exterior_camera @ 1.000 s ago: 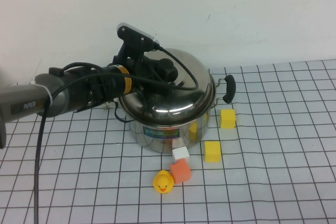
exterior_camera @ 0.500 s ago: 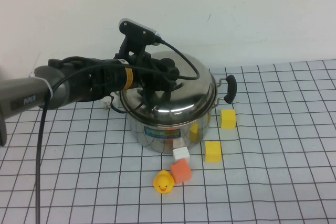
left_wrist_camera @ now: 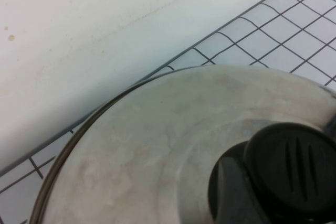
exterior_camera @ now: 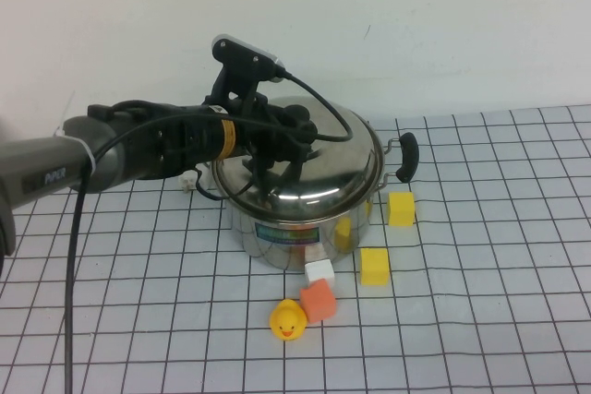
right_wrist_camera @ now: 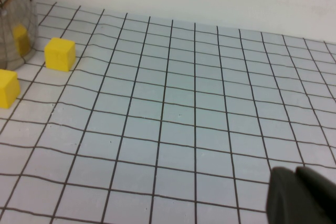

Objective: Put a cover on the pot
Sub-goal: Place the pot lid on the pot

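Note:
The shiny steel pot (exterior_camera: 305, 232) with a colourful label stands at the middle of the gridded mat, and its black right handle (exterior_camera: 406, 158) shows. The domed steel lid (exterior_camera: 319, 177) lies on the pot's rim, nearly level. My left gripper (exterior_camera: 288, 133) is over the lid's centre, shut on the black knob (left_wrist_camera: 294, 167). The lid's dome (left_wrist_camera: 157, 145) fills the lower part of the left wrist view. My right gripper (right_wrist_camera: 303, 196) is out of the high view, over bare mat to the right of the pot, fingers together and empty. The pot's edge (right_wrist_camera: 16, 22) shows in the right wrist view.
In front of the pot lie a white cube (exterior_camera: 318, 271), an orange cube (exterior_camera: 318, 300) and a yellow duck (exterior_camera: 287, 321). Two yellow cubes (exterior_camera: 401, 208) (exterior_camera: 374, 266) lie to its right and also show in the right wrist view (right_wrist_camera: 60, 53) (right_wrist_camera: 8, 88). A white wall stands behind.
The left gripper has kept hold of the lid on the pot's rim. The right arm has not moved.

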